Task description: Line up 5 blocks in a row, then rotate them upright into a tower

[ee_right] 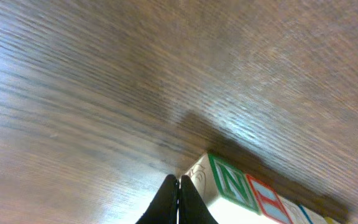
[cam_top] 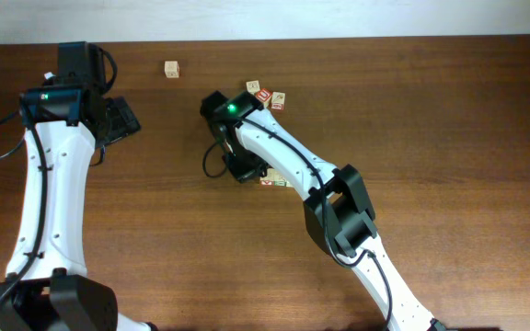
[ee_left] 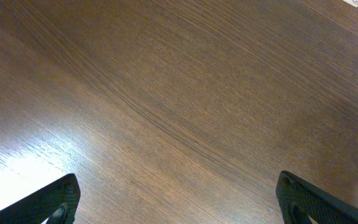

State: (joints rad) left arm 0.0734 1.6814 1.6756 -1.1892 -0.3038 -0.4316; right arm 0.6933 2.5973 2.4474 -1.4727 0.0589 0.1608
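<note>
Wood-grained table (ee_right: pixel 104 74) — left fingers (ee_left: pixel 55 199) splayed, right fingers (ee_right: pixel 169 205) pinched together, perhaps touching printed blocks (ee_right: pixel 229 183).

A dark brown table (cam_top: pixel 449 119) with a fine, streaky wood grain filled nearly all of the overhead view. Along the top edge ran a narrow pale strip (cam_top: pixel 339 17), where the table ended; whether it was wall or floor could not be told. The wood was glossy. The left wrist view showed a bright, whitish glare on it at lower left, and the right wrist view a softer sheen across the grain.
</note>
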